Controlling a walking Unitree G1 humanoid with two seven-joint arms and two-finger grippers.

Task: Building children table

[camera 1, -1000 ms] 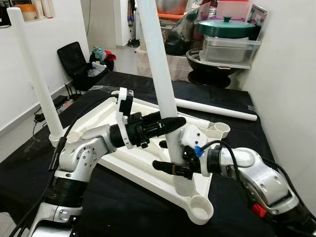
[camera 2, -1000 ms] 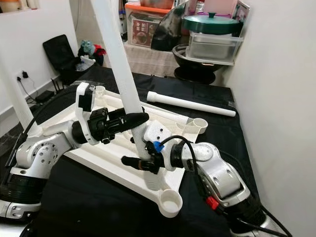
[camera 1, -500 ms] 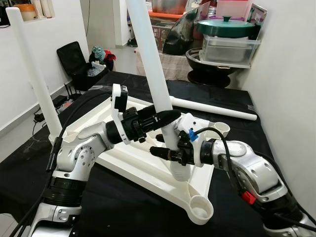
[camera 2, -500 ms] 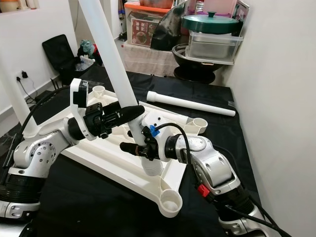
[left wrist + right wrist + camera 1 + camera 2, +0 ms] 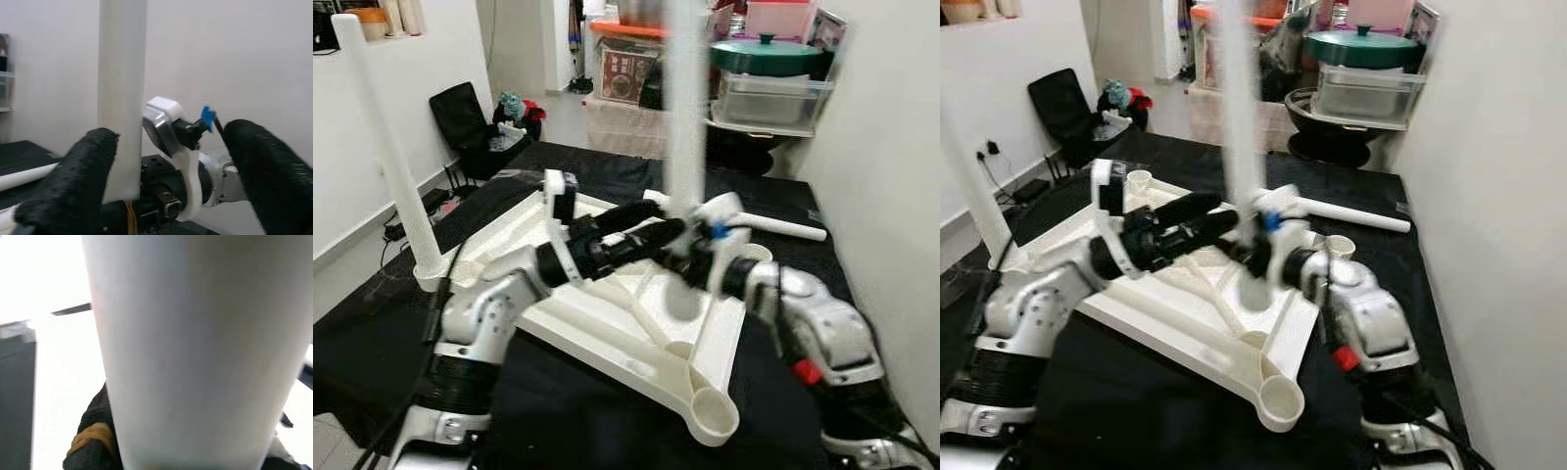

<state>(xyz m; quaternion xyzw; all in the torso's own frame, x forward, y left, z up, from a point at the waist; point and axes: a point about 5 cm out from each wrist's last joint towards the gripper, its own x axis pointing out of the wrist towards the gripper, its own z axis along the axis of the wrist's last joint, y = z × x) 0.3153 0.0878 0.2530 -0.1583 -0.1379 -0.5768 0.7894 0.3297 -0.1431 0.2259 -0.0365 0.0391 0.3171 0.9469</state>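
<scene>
A white table leg (image 5: 386, 147) stands upright in the socket at the left corner of the overturned white tabletop (image 5: 607, 328), which lies flat on a black cloth (image 5: 568, 411) covering the work surface. Behind it, against the left wall, a black bag (image 5: 460, 122) sits on the floor with a small toy beside it. At centre, the left gripper (image 5: 641, 225) reaches across the tabletop from the robot's left side, its two long black fingers (image 5: 73, 186) spread apart, one just beside the upright white leg (image 5: 685, 108) held in the middle of the scene; whether that finger touches the leg cannot be told. The leg stands nearly vertical, blurred, its lower end hanging above the tabletop's inner frame rather than seated in any socket. The right gripper (image 5: 690, 257) meets it from the robot's right at the lower part of the leg, its black fingers pressed against the leg on either side. In the right wrist view the leg's pale surface sits very close, with a dark finger and an orange band at its base. An empty round socket (image 5: 713, 411) sits at the tabletop's near corner, another (image 5: 1337, 245) at the far right corner. Beyond the grippers a third loose leg (image 5: 783, 227) lies flat on the cloth near the right wall. At upper right, a green-lidded pot (image 5: 769, 54) rests on a clear plastic bin.
</scene>
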